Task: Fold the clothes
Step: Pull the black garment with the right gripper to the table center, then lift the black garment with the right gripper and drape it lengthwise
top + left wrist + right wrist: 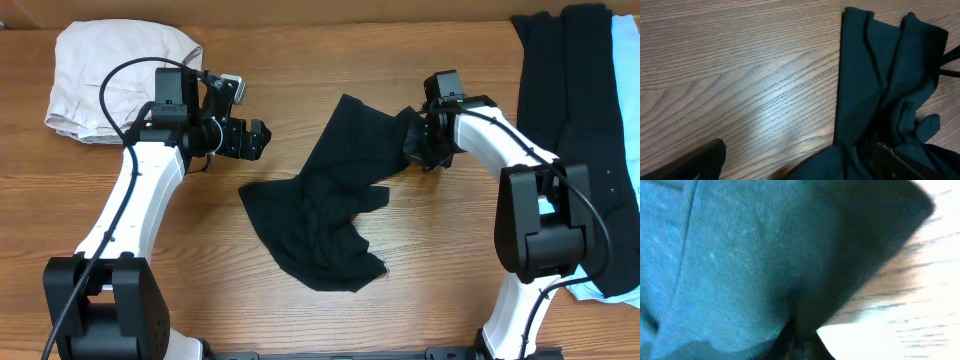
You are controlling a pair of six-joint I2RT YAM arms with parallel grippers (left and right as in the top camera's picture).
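One of the clothes, a crumpled black garment (pixel 325 200), lies spread on the middle of the wooden table. My right gripper (pixel 416 146) is shut on its upper right corner, which is lifted and bunched. In the right wrist view the dark fabric (pixel 740 255) fills most of the frame and is pinched at the right gripper (pixel 802 347). My left gripper (pixel 258 138) stands open just left of the garment, a little above its left edge. In the left wrist view the left gripper (pixel 799 152) has its fingers wide apart, with one fingertip (pixel 712 155) over bare wood and the black garment (pixel 875 90) ahead to the right.
A pale beige garment (pixel 110 75) lies bunched at the back left, behind the left arm. Black garments (pixel 565 100) lie stacked at the right edge over a light-blue one (pixel 627 70). The right arm's base (pixel 540 230) stands close to that stack.
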